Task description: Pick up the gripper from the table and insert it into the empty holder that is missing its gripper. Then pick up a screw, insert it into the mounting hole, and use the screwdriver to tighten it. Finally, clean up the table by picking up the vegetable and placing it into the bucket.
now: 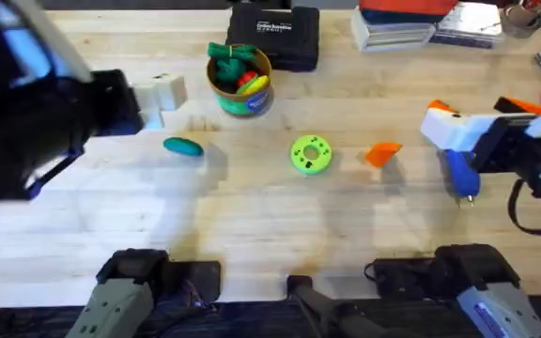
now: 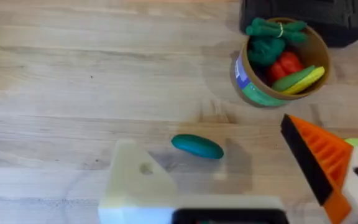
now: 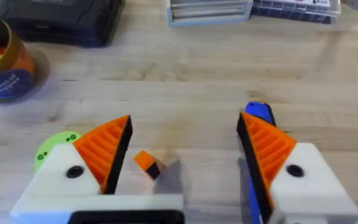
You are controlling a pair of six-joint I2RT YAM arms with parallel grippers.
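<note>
Bench of pale wood planks, seen from above, carrying the following. Small round tub with tan-orange wall and green band, upper centre of the overhead frame, holding green, red and yellow toy pieces. Small teal-green oval toy vegetable, lying loose on the bench left of centre, below and left of the tub, apart from it. Bright green round disc with holes, centre. Small orange ribbed wedge piece, just right of the disc, lying free on the wood. Blue stick-shaped electric screwdriver, right of the frame, lying on the bench beneath the right gripper; in the right wrist view that gripper's jaws stand spread wide, both orange ribbed pads present, the blue tool beside one finger, not clasped. Left gripper, upper left of the overhead frame: jaws released, holding nothing, one finger carrying an orange pad, the other a bare white block. Black rectangular case, top centre behind the tub. Stacked clear cases, top right.
</note>
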